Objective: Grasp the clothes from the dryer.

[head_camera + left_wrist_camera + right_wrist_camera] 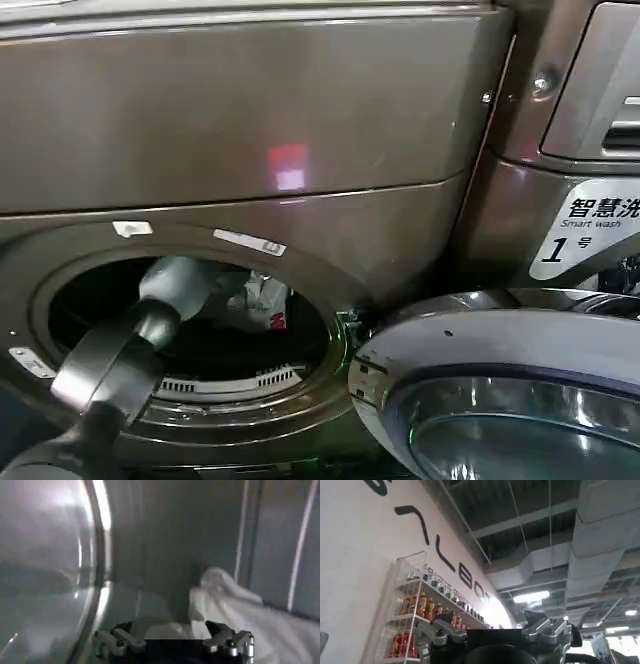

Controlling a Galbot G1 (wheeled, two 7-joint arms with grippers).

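My left arm (110, 370) reaches through the porthole of the dryer (240, 130), its wrist deep inside the drum. In the left wrist view the left pincer (172, 641) has its two fingers (116, 641) spread apart, with nothing between them. The clothes (235, 610) lie just ahead of it on the drum wall, a pale crumpled heap close beside one finger; I cannot tell whether that finger touches the fabric. From the head camera I see the clothes (262, 298) as a small white-grey bundle with a red patch, at the back of the drum just past my wrist.

The dryer door (500, 390) hangs open to the right, glass bowl facing up. Two small white stickers (250, 242) sit above the porthole; their print is too small for me to read. On the neighbouring machine (560, 120) a white label (590, 228) shows Chinese characters, "Smart wash" and a large "1".

The right pincer (497, 632) points up at the ceiling, fingers apart and holding nothing. Behind it a wire shelf (420, 615) carries rows of bottles, and big black letters on the wall (350, 555) read something like "LBOT", cut off at the edge.
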